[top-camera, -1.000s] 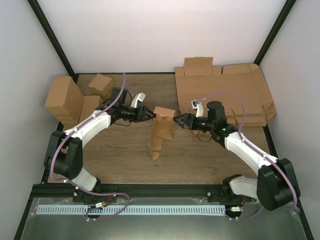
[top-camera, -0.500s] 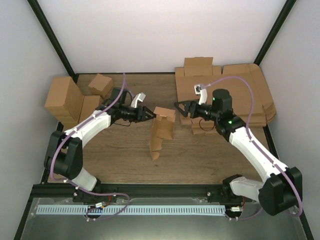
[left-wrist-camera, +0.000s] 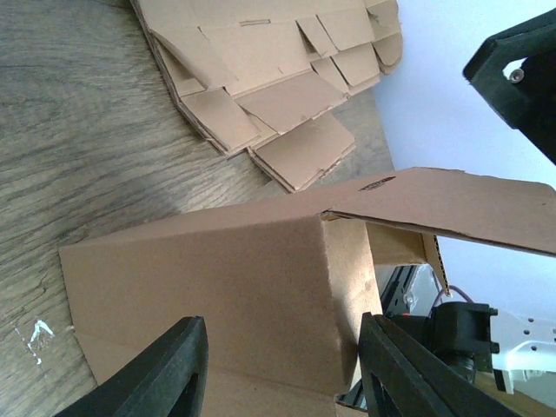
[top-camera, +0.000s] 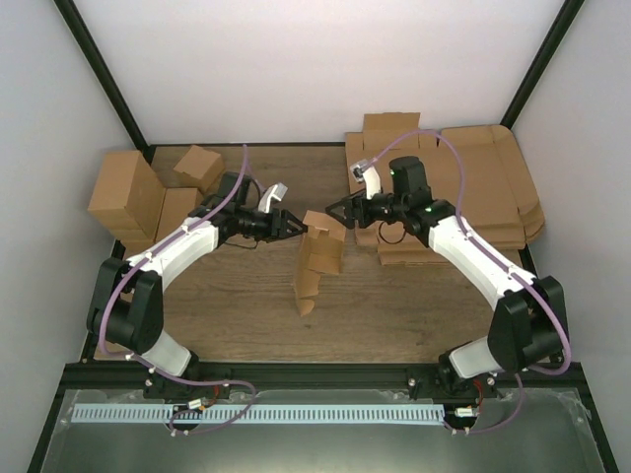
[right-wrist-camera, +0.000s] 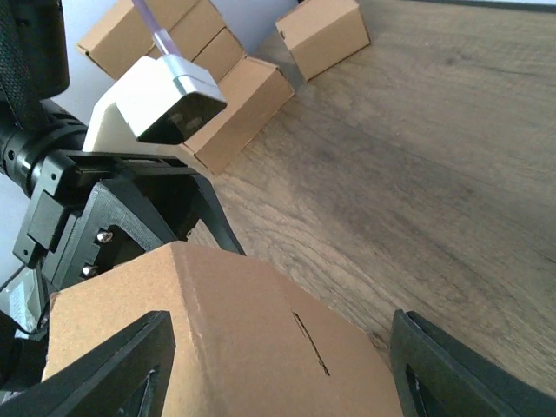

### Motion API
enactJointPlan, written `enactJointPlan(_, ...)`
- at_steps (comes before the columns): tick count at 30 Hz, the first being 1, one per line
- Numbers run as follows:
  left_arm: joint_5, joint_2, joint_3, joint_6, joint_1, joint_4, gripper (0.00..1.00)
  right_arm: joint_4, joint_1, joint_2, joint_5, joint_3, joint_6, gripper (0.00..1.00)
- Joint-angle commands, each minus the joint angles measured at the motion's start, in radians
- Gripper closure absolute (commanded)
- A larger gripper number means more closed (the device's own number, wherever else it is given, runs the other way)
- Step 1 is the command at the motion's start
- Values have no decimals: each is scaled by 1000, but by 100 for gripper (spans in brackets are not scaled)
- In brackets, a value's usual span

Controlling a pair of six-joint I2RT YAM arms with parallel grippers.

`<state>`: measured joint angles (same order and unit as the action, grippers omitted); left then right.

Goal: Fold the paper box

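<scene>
The paper box [top-camera: 317,264] stands upright mid-table, a narrow brown cardboard tube with its top flap [top-camera: 326,225] raised. My left gripper [top-camera: 297,225] is level with the box's top on its left side. In the left wrist view its jaws [left-wrist-camera: 282,323] stand apart, side by side, against the box's side wall [left-wrist-camera: 217,287], gripping nothing. My right gripper [top-camera: 336,209] hovers at the far right of the flap, open. In the right wrist view it [right-wrist-camera: 280,323] straddles the slotted flap [right-wrist-camera: 261,339] without touching it.
A thick pile of flat cardboard sheets [top-camera: 463,192] lies at the far right, also seen from the left wrist [left-wrist-camera: 269,78]. Several folded boxes [top-camera: 138,197] stand at the far left. Bare wood [top-camera: 394,305] spreads in front of the box.
My right arm has lifted and swung away from the box's right side to the far side of the top flap. The left arm and the box have stayed put.
</scene>
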<state>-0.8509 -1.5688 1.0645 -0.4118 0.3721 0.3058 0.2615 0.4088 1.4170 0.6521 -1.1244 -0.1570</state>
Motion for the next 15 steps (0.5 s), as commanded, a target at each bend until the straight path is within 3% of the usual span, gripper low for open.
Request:
enactJointPlan(1, -15, 9, 9, 28, 7, 12, 50, 62, 34, 37, 27, -95, 134, 31)
enactJointPlan(6, -14, 3, 12, 31, 7, 13, 50, 111, 64, 55, -31, -92, 191, 36)
enactJointPlan(15, -16, -2, 15, 39, 8, 23, 50, 56, 95, -2, -87, 3, 188, 48)
